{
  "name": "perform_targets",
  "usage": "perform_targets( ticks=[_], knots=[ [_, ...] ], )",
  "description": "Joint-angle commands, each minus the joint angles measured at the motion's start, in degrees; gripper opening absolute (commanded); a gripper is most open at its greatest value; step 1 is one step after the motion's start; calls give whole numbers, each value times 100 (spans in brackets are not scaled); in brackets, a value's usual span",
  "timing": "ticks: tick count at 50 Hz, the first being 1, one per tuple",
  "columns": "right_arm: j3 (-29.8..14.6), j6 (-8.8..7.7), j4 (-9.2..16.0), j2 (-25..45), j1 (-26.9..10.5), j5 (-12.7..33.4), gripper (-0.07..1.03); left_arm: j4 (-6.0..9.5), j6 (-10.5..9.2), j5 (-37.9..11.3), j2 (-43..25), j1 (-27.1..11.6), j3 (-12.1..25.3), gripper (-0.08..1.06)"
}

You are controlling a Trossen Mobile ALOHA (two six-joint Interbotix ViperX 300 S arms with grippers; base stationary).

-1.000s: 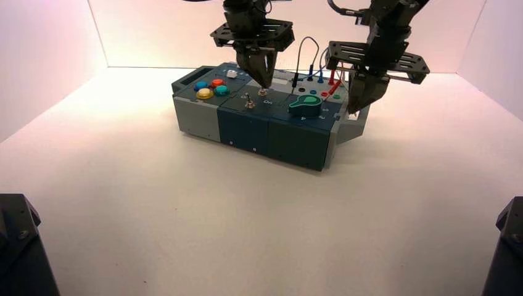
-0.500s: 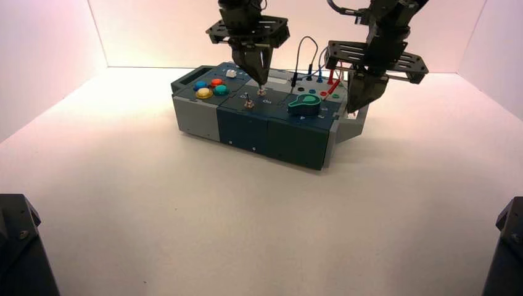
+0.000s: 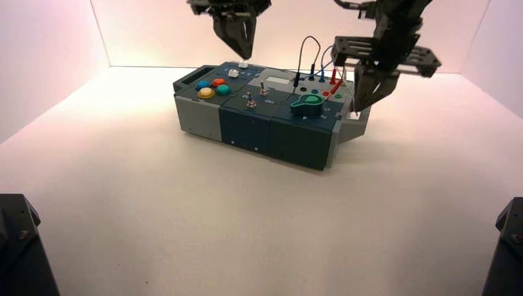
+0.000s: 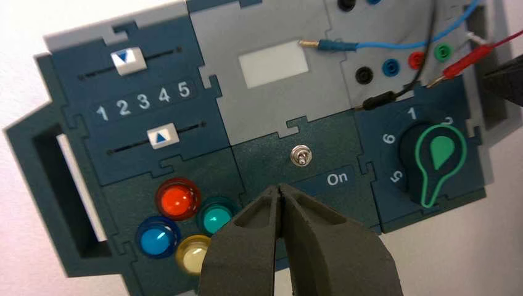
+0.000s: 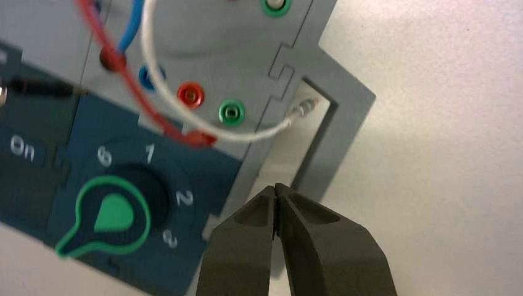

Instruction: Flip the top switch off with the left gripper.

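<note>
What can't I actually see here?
- Second toggle: hidden in the left wrist view by the left gripper.
- Left arm: cut off by the high view's top edge.
- Black plug's lettering surroundings, right wrist view: blurred.
- Slider numerals: too small in the high view.

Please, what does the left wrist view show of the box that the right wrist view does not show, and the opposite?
Left wrist only: two white sliders, four round buttons and a silvery toggle.
Right wrist only: the number 3 beside the green knob.
Both: the green knob, the red wire and the blue wire.
</note>
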State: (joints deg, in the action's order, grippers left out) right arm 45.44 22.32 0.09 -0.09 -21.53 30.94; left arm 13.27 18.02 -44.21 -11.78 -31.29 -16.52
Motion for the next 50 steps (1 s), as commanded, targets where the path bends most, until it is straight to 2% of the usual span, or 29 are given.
perform_targets(
  ticks=[1,5,15,16,17,20,24,25,29,32,39,50],
  knots=[
    [-79,-246,-18,-387,-18,202,-2,9,202,-9,316,-18,26,-3],
    [-105,-422,-18,-563,-18,404,-2,9,316,-35,325,-18,35,-3],
    [-123,-932,-9,-923,-18,747,-2,9,413,-70,352,-18,53,-3],
    [-123,-1046,-9,-993,-26,817,-2,9,422,-70,360,-9,44,-3],
    [-123,-1046,-9,-993,-26,817,-2,9,422,-70,360,-9,44,-3],
    [-149,-1415,-9,-1187,-35,1028,-2,9,448,-53,352,-9,26,-3],
    [-123,-1740,9,-1389,-35,1160,-2,9,448,-53,316,-26,9,-3],
    [-123,-1775,9,-1415,-26,1169,-2,9,457,-53,308,-26,9,-3],
    [-88,-2083,53,-1617,-35,1195,-2,9,457,-35,246,-26,9,-3],
    [-62,-2224,97,-1705,-35,1195,-2,9,457,-35,220,-26,9,-3],
    [-9,-2426,141,-1828,-35,1213,-2,9,466,-18,220,-26,9,-3],
    [79,-2487,141,-1740,-35,1134,-2,9,483,-35,237,-26,0,-3]
  ],
)
